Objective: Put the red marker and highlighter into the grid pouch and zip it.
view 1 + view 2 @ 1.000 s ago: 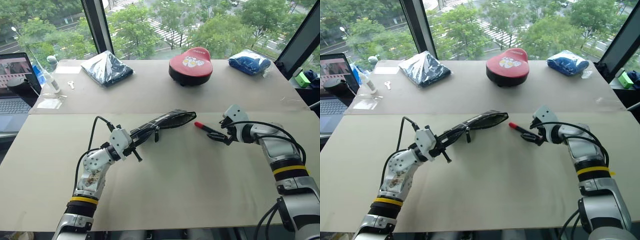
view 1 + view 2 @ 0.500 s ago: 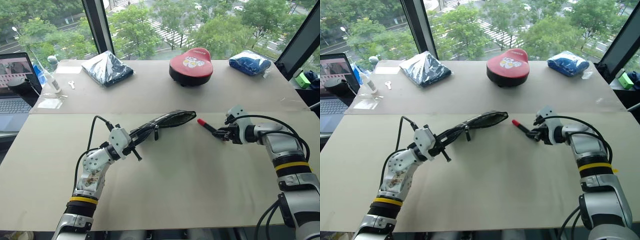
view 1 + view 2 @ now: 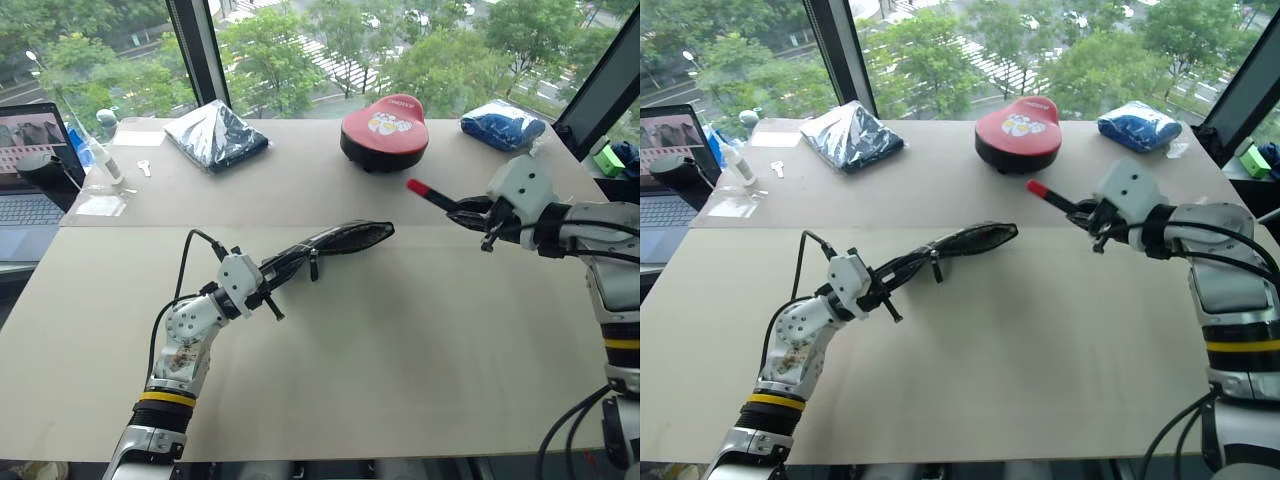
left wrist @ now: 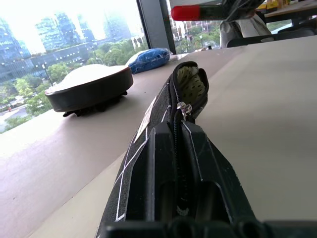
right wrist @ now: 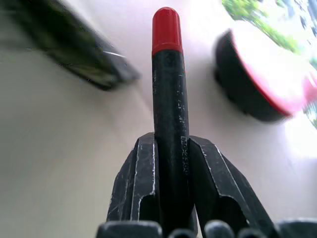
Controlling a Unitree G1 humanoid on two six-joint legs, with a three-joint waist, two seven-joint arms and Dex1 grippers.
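From the head cameras, the red marker (image 3: 432, 194) is a slim black stick with a bright red cap, pinched by its black end in the right gripper (image 3: 470, 209) and held up above the table (image 3: 400, 340); its long axis slants with the cap aimed toward the robot's left and a bit away, roughly at the red rounded case (image 3: 383, 131) at the back. The grid pouch (image 3: 325, 245) is a flat black thing with white lines, clamped at one end in the left gripper (image 3: 268, 291), its open mouth pointing right toward the marker, the two well apart. Left wrist view: the fingers (image 4: 203, 163) are squeezed tight on the pouch (image 4: 185, 94), zipper running straight away from the camera, mouth gaping at the far end. Right wrist view: both fingers (image 5: 141, 183) are closed snugly around the marker's (image 5: 168, 99) barrel, cap sticking straight out past the tips.
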